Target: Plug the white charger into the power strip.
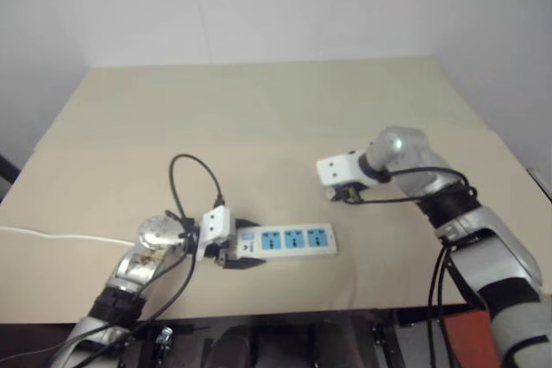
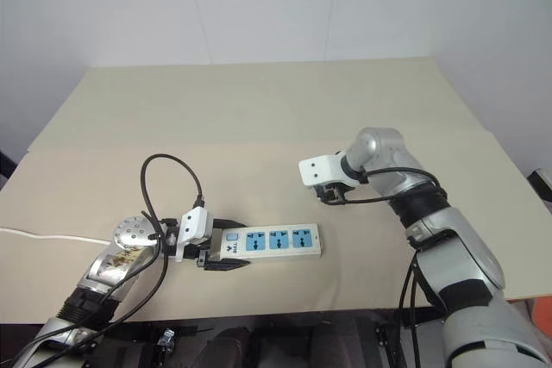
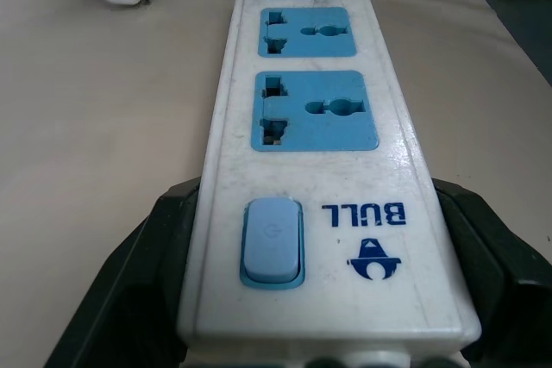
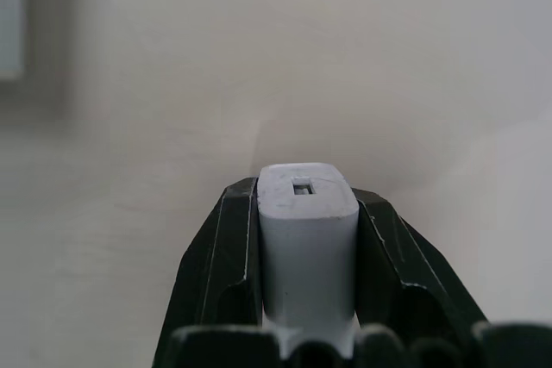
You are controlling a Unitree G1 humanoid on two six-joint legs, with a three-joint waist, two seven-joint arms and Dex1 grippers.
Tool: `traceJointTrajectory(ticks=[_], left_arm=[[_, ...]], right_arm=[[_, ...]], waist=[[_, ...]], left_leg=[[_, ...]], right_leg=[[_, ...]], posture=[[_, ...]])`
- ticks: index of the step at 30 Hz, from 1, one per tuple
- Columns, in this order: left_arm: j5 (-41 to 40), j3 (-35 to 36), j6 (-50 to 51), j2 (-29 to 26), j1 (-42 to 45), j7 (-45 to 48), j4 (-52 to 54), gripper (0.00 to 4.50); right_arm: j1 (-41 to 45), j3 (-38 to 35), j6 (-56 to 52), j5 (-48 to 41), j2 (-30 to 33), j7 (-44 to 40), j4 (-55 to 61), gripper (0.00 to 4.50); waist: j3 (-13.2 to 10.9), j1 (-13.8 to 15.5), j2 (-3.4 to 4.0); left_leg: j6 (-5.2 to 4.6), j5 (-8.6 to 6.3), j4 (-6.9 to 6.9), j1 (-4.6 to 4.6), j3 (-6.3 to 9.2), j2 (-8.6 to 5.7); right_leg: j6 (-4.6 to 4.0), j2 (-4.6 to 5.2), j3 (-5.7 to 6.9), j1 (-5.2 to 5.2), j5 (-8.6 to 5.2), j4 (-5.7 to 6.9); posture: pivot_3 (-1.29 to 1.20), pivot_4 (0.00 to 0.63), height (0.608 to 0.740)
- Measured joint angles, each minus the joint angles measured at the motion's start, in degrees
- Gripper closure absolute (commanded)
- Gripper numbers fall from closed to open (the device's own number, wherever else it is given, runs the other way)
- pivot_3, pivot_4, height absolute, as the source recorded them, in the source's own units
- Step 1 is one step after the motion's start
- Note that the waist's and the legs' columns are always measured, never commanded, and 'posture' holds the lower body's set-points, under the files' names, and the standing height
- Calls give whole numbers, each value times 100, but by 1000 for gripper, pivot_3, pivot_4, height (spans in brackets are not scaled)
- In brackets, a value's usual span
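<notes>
Right claw (image 4: pixel 308 213) around charger (image 4: pixel 306 239), prongs hidden

You couldn't see the white charger (image 4: pixel 307 252) whole: the right tool's (image 4: pixel 308 213) fingers (image 4: pixel 220 256) covered both its sides, and its lower end, prongs included, was lost between them. In the head views it was too small to make out under that tool. The power strip's (image 3: pixel 315 170) far end ran off the left wrist picture's edge, its side walls hidden by the left tool's (image 1: pixel 246 257) fingers (image 3: pixel 129 290). Its thin white cord (image 1: pixel 52 235) was cut off at the picture's edge.
</notes>
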State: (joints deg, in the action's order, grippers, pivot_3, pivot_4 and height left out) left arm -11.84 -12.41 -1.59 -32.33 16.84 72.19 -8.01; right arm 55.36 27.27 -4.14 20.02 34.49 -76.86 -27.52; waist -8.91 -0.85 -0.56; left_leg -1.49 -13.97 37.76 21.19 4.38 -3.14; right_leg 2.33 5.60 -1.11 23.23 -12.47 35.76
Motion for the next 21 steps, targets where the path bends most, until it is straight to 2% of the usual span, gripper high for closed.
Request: traceJointTrajectory(ticks=[6, 8, 10, 13, 15, 21], left_arm=[[-28, 10, -10, 11, 44, 14, -98, 1188], [-32, 11, -42, 22, 42, -36, -108, 1188], [-30, 8, -66, 29, 41, -74, -105, 1188], [-35, 24, -111, 38, 1, -115, -103, 1188], [-34, 71, -162, 33, -1, -138, -158, 1188], [-28, 74, -335, 52, 45, -99, -314, 1188]], right_arm=[[-266, -1815, -1648, -1724, -467, 474, 1398, 3363], [-815, -2742, -2337, -2570, -1016, 1107, 2314, 3363], [-1265, -3086, -2875, -3027, -1298, 1593, 2924, 3363], [-2478, -3290, -2993, -3576, -1450, 1842, 3818, 3363], [-2922, -3279, -3092, -3952, -1590, 1844, 3865, 3363], [-3219, -2931, -2838, -4354, -1465, 1604, 4085, 3363]], waist=[[0, -3, 0], [2, 9, -4], [2, 24, -3], [3, 38, -3], [1, 4, 3], [2, -12, 6]], left_leg=[[0, 0, -3, -2, 4, 5], [2, -2, -7, 0, 11, 10], [2, -2, -8, 3, 12, 6], [3, -2, -10, 2, 10, 5], [2, -2, -8, -1, 3, 0], [2, -2, -8, -14, 3, 9]], right_leg=[[0, -1, -2, -2, 0, 0], [-1, -3, 1, -2, 0, -1], [-1, 2, -1, 3, 1, 1], [-1, 4, -2, 0, 0, -6], [-1, 5, -15, 1, 1, 0], [30, -18, -21, -6, -18, -1]], posture=[[0, 150, 740], [0, 150, 740], [0, 150, 740], [0, 150, 740], [0, 150, 740], [0, 150, 740]])
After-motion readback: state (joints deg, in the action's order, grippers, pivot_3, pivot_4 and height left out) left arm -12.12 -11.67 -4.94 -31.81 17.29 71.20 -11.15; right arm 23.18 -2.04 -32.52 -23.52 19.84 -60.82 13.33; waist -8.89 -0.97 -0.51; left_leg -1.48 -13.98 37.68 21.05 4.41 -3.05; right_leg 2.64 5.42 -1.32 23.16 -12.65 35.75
